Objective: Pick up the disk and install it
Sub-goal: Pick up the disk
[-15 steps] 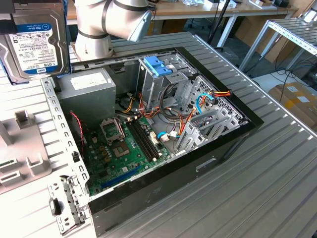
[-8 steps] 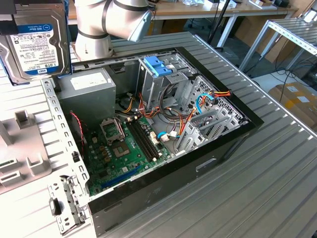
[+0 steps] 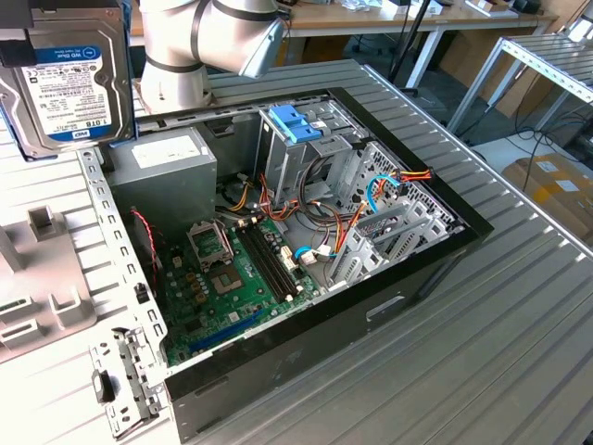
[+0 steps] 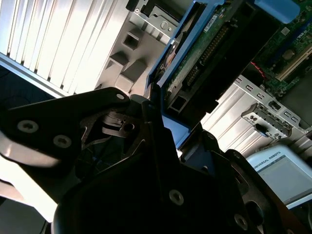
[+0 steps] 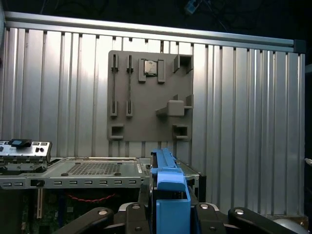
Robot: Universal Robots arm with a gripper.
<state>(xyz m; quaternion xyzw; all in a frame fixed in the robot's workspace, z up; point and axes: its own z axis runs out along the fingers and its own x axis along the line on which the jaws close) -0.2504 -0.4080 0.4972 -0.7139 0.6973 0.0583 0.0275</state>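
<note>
We find the disk (image 3: 65,82) held in the air at the far end of the exterior view's left, tilted on edge, with its white label and blue band facing the camera. It touches neither the ribbed metal table (image 3: 500,352) nor the open computer case (image 3: 398,297). In the first wrist view the gripper (image 5: 168,207) is clamped on the disk: its black fingers (image 5: 145,209) sit tight against both sides of the blue side rail, with no gap showing. In the second wrist view we see the disk's green circuit board and blue rail just beyond the dark gripper body. The robot arm (image 3: 213,37) stands at the far side of the case. Inside the case, the grey power supply (image 3: 167,171) occupies the far corner on the exterior view's left. The motherboard (image 3: 232,278) lies flat on the case floor nearer the camera. The light-blue latch (image 3: 295,122) sits on top of the drive cage (image 3: 278,153) at the far side. A grey fixture plate (image 3: 37,278) rests on the table, just beside the case on the exterior view's left.
</note>
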